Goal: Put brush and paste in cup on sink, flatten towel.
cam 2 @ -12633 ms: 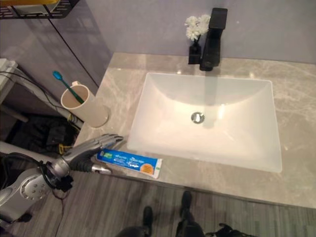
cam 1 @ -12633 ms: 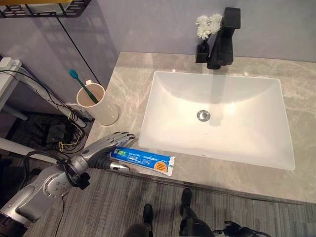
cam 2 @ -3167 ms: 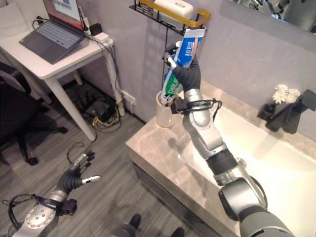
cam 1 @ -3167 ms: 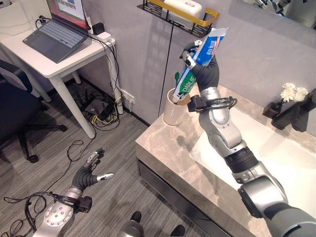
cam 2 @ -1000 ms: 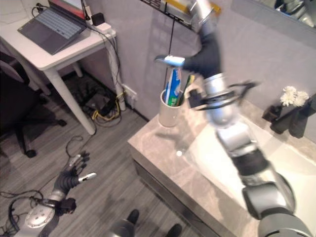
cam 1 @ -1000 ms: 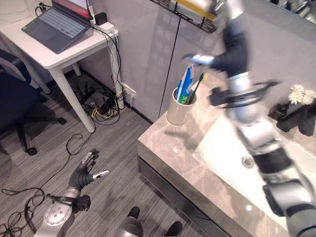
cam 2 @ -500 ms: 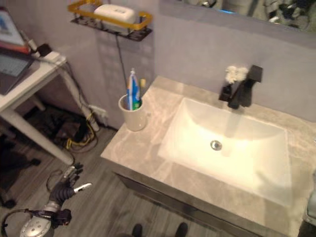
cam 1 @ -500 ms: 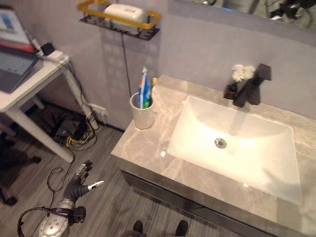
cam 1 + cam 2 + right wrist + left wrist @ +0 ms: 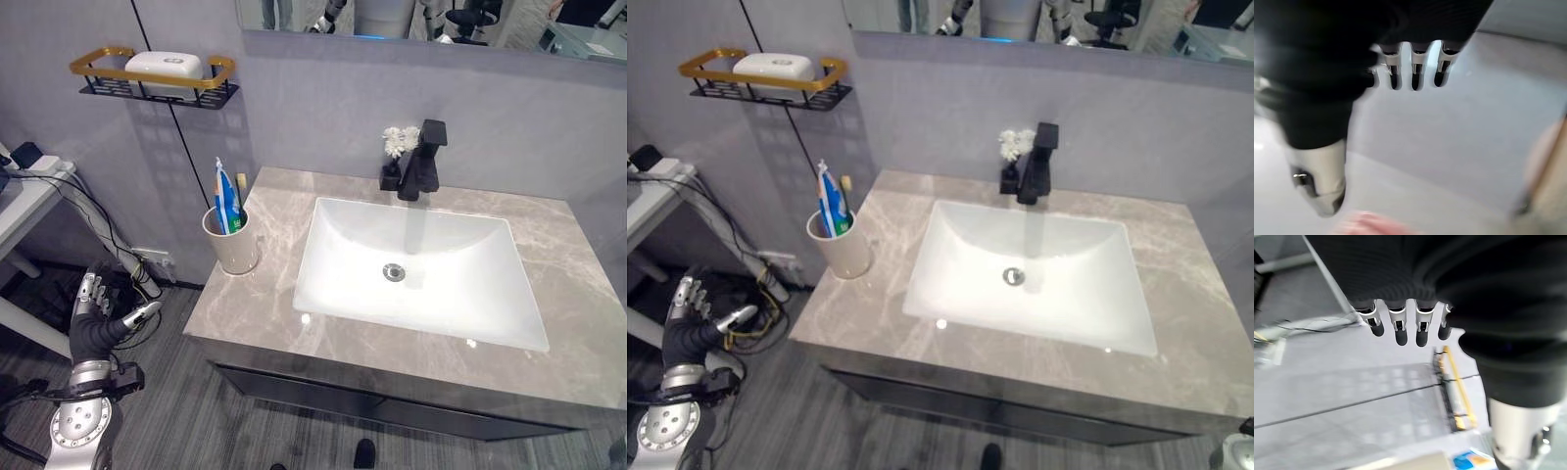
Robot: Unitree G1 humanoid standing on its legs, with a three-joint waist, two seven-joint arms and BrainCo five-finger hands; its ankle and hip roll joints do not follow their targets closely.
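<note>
A cream cup (image 9: 232, 247) stands on the grey marble counter (image 9: 255, 304), left of the white basin (image 9: 411, 264). A blue toothpaste tube (image 9: 224, 201) and a toothbrush (image 9: 241, 192) stand upright in the cup. My left hand (image 9: 94, 321) is just left of the counter's left end with straight fingers (image 9: 1400, 329), open and holding nothing. In its wrist view my right hand (image 9: 1322, 186) is open too, its fingers (image 9: 1415, 73) straight over a pale grey surface, with nothing in it.
A black faucet (image 9: 421, 162) and a small vase of white flowers (image 9: 394, 143) stand behind the basin. A black and gold wall shelf (image 9: 157, 76) with a soap bar hangs above the cup. A white table (image 9: 20, 201) and floor cables lie to the left.
My right hand, which held the toothpaste above the cup, has let it go into the cup and drawn away. The camera has swung to face the sink. My left hand has risen slightly.
</note>
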